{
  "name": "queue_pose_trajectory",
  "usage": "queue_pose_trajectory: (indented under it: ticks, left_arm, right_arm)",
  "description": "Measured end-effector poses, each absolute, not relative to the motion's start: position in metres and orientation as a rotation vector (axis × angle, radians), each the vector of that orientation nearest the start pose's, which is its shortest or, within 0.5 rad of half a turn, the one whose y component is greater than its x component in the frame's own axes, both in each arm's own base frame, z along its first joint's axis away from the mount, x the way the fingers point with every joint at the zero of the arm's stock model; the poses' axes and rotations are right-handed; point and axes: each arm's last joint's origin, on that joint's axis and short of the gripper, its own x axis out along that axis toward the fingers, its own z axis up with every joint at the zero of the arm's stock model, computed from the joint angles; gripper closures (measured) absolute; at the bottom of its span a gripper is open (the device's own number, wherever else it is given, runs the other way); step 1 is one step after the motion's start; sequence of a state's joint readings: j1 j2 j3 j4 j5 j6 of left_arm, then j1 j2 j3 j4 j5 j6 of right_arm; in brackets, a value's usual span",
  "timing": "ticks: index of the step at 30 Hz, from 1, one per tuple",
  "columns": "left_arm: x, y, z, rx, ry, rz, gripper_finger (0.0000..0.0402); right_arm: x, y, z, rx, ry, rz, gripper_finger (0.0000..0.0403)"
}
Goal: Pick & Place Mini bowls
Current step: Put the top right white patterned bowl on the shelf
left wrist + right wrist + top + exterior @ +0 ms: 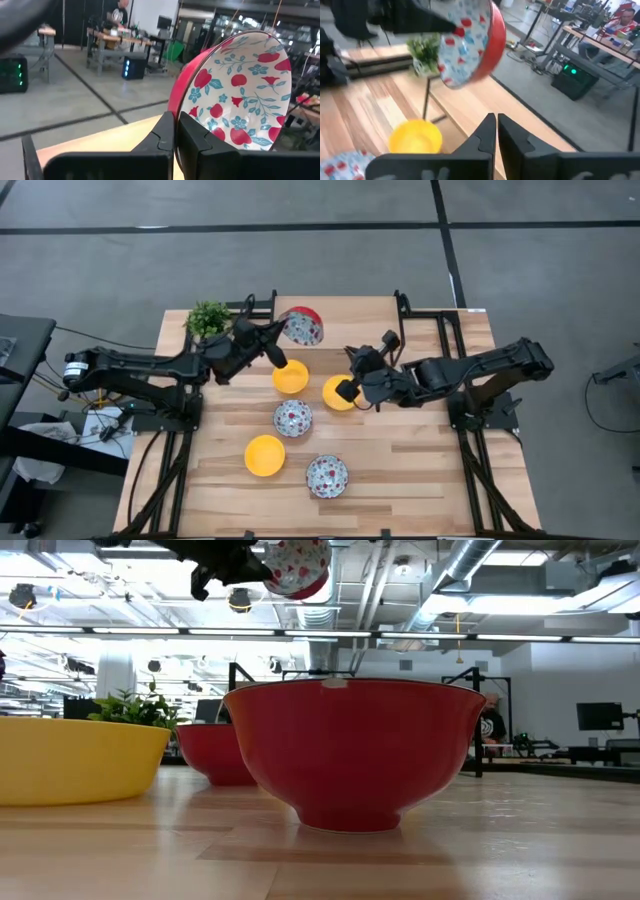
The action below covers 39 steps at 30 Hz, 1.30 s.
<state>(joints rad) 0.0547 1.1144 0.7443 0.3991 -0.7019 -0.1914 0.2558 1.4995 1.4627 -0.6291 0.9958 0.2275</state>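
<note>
I've got the left gripper (270, 345) clamped on the rim of a floral bowl (303, 327), held tilted in the air just ahead of the fingers. Best to level it and lower it slowly, since a rim pinch can slip. Below and just beside the tool sit a yellow bowl (291, 377) and then the other bowls toward the table's (420, 470) near edge. Right gripper (348, 389) hovers at another yellow bowl (338, 393), fingers narrow, holding nothing. The left wrist view shows the rim pinch (174, 135); the low view shows the bowl's height (296, 567).
</note>
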Motion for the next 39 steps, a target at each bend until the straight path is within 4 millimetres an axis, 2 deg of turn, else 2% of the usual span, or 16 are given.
queue_pose_trajectory:
  ticks: [7, 13, 17, 24, 29, 34, 39]
  left_arm:
    - [0.253, 0.040, 0.328, -0.227, -0.043, 0.760, 0.0399]
    - [0.267, 0.054, 0.340, -0.310, -0.062, 0.760, 0.0399]
    - [0.279, 0.067, 0.340, -0.388, 0.002, 0.729, 0.0399]
    - [0.292, 0.093, 0.350, -0.498, 0.132, 0.715, 0.0398]
    - [0.285, 0.108, 0.364, -0.563, 0.222, 0.745, 0.0398]
    - [0.276, 0.117, 0.368, -0.625, 0.292, 0.774, 0.0398]
    - [0.269, 0.126, 0.366, -0.718, 0.333, 0.756, 0.0398]
  right_arm:
    - [0.279, 0.048, 0.355, -0.200, 0.490, -0.754, 0.0401]
    - [0.242, 0.042, 0.356, -0.206, 0.509, -0.614, 0.0402]
    - [0.216, 0.037, 0.352, -0.171, 0.498, -0.514, 0.0402]
    - [0.181, 0.036, 0.346, -0.126, 0.339, -0.352, 0.0402]
    - [0.166, 0.036, 0.339, -0.115, 0.240, -0.279, 0.0402]
    - [0.160, 0.037, 0.332, -0.106, 0.159, -0.207, 0.0402]
    - [0.158, 0.037, 0.323, -0.125, 0.158, -0.157, 0.0402]
